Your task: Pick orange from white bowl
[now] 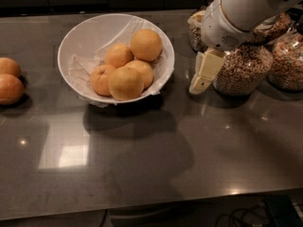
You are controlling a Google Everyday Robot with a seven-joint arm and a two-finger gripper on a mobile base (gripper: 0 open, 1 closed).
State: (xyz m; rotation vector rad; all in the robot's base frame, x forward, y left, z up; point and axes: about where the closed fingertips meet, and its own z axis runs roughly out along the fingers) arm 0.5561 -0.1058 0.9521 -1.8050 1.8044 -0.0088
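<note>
The white bowl (85, 37), lined with crinkled white paper, sits on the dark counter at the upper left of centre. It holds several oranges. The orange (146, 45), round and evenly light orange, lies on top at the bowl's far right side. A paler one (125, 83) lies at the front and a darker one (101, 78) to its left. My gripper (202, 74), cream-coloured under a white wrist, hangs just right of the bowl's rim, above the counter and holding nothing.
Glass cereal jars (241, 67) (286, 63) stand close behind and to the right of the gripper, with another (198, 30) further back. Two loose oranges (9, 89) (8, 66) lie at the counter's left edge. The counter's front edge runs along the bottom.
</note>
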